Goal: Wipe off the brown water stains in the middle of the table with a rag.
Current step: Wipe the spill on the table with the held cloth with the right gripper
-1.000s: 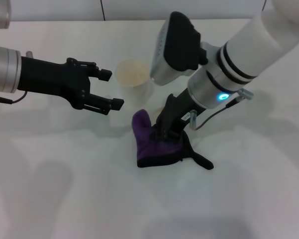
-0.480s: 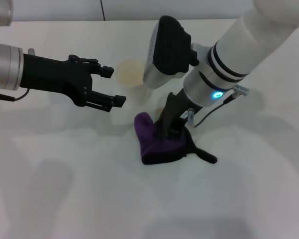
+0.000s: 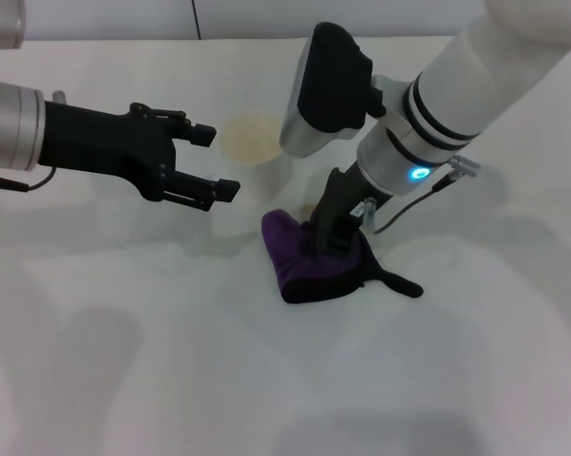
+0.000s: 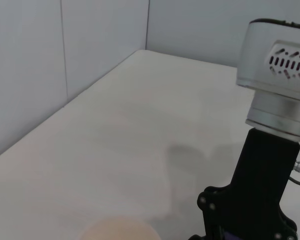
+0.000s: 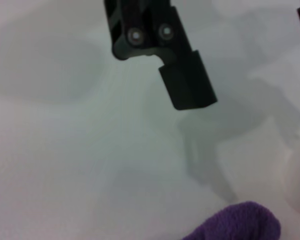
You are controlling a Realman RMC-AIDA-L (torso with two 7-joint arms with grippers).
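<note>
White glossy desk [image 3: 123, 361] fills the head view, pale wall panels behind it. I've got the right gripper [image 3: 331, 239] pressed down into the soft purple rag with black edging [image 3: 309, 264], mid-desk, just in front of the translucent whitish cup with the beige inside [image 3: 255, 152]. Its jaws are buried in the cloth, so I can't say for sure how tightly they're closed, but they look clamped on a bunched fold. The rag's thin black strap tab [image 3: 399, 282] trails out flat on the desk toward my right.

Brown stain: only a faint orange-brown sliver [image 3: 305, 209] shows at the rag's far edge, between cup and arm (the rest is either under the cloth or already gone, can't tell which).

Left gripper [image 3: 209, 163] hangs above the desk with its jaws apart, holding nothing, just left of the cup. Idle.

Handling notes: the rag is light, limp, and folds on itself, so it'll drag and ruck up rather than slide flat. Best hold is the thick bunched middle, not the strap. My guess is steady downward pressure matters more than grip. Cup looks light and tippable, and it's near the wipe path, so watch the arm's clearance there.
</note>
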